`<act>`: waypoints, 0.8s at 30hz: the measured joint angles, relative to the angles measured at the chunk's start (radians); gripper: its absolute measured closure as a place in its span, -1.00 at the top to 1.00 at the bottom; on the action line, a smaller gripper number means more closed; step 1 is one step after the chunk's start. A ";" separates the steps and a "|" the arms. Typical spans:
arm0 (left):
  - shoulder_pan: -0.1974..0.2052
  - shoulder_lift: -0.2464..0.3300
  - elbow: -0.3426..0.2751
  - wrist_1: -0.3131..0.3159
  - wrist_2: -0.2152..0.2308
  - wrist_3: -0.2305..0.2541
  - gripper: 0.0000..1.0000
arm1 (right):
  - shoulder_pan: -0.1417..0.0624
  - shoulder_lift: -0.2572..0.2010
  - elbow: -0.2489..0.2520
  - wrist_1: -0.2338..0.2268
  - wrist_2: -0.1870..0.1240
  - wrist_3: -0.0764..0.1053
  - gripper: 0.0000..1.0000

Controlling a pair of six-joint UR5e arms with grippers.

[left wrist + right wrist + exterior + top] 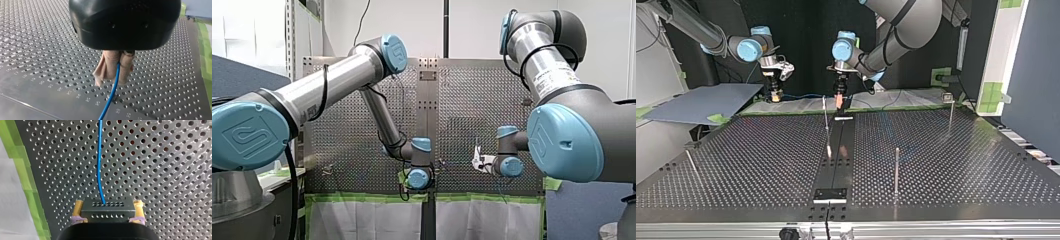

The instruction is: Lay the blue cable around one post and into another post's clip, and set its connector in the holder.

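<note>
Blue cable (110, 97) hangs between two grippers, both held just above the perforated table (45, 37), near the table edge lined with green tape (25, 170). My left gripper (116, 75) has its beige-padded jaws pressed together on the cable, pinching it over the table. My right gripper (108, 203) clamps a black connector (107, 216) between yellow pads, also over the table, and the cable leaves the connector's holed face. Thin metal posts (896, 170) stand upright on the table.
</note>
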 joint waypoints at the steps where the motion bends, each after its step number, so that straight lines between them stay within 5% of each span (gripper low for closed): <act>1: 0.000 0.000 0.000 -0.001 -0.001 0.001 -1.00 | 0.000 0.000 0.000 0.000 0.000 0.000 -1.00; 24: 0.023 -0.023 0.000 0.022 0.000 -0.004 -1.00 | -0.008 0.052 -0.020 -0.002 0.001 -0.005 -1.00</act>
